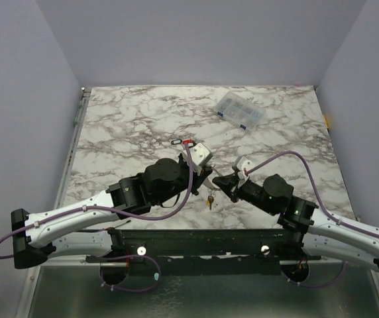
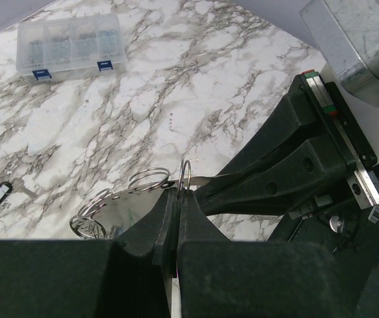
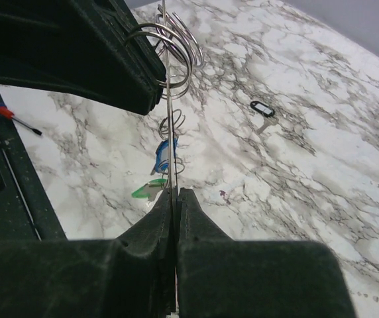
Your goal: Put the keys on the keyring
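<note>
Left claw, right claw: each clamped on the keyring. Right wrist view, not left: blue key, green key hanging. Left wrist view, not right: whole compartment box.

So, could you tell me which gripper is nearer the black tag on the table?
Left. The black tag lies beyond the left gripper; the right gripper sits further right, both shut on the keyring.

Overhead view, close wrist views sharing keyring
</note>
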Tool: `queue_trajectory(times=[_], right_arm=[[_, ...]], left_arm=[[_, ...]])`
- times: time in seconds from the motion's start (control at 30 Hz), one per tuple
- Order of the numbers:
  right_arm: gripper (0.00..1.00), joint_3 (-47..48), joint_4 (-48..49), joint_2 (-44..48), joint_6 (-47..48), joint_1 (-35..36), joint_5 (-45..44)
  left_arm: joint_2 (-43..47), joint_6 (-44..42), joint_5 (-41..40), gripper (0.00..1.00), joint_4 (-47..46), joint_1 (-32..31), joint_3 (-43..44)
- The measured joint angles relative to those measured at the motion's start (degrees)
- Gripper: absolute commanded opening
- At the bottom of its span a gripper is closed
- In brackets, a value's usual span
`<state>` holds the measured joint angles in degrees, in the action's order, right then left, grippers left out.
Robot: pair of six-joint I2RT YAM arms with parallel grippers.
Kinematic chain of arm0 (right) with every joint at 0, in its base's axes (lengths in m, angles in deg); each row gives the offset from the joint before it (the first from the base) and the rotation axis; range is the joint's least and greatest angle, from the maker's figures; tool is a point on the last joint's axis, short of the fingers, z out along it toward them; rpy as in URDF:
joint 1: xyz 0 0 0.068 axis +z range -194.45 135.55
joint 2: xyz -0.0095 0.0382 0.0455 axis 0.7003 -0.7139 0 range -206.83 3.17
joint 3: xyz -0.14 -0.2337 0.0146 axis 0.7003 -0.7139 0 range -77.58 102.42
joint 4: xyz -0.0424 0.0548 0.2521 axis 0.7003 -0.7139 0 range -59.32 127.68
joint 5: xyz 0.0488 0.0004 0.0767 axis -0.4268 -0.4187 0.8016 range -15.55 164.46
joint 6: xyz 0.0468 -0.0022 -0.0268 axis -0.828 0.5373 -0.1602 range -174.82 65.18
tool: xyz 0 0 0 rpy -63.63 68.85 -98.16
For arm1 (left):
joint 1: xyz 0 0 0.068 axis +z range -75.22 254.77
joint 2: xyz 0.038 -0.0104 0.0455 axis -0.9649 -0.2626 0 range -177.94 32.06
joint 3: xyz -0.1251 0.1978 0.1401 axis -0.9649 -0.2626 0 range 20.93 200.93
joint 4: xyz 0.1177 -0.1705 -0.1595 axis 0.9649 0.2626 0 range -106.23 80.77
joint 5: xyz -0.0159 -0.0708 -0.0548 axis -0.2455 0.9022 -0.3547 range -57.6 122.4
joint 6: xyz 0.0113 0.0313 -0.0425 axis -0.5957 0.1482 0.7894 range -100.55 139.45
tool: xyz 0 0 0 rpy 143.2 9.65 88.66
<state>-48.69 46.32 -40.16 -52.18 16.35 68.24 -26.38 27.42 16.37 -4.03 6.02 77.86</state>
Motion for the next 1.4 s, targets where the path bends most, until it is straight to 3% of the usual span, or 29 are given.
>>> queue_trajectory(times=[0.37, 0.4, 0.57, 0.77, 1.1, 1.4], right_arm=[[0.01, 0.9, -4.6, 3.1, 5.6, 0.0, -3.1], [0.03, 0.9, -4.6, 3.0, 5.9, 0.0, -3.1], [0.36, 1.9, -5.3, 2.4, 5.9, 0.0, -2.4], [0.53, 3.2, -5.4, 3.1, 4.6, 0.0, 1.9], [0.66, 6.3, -5.7, 6.0, 1.8, 0.0, 13.6], [0.67, 6.4, -3.1, 3.8, 1.3, 0.0, 16.1]], left_arm=[[-0.8, 4.7, -0.5, 0.00, 1.2, 0.0, 1.0], [-0.8, 5.0, -0.4, 0.00, 1.5, 0.0, 1.3], [-1.3, 6.9, 0.1, 0.00, 5.5, 0.1, 4.0], [-2.7, 9.5, 1.9, 0.00, 13.0, 0.2, 9.8], [-5.7, 14.7, 6.2, 0.00, 25.8, 0.3, 17.4], [-7.4, 17.3, 8.2, 0.00, 31.0, 0.3, 20.2]])
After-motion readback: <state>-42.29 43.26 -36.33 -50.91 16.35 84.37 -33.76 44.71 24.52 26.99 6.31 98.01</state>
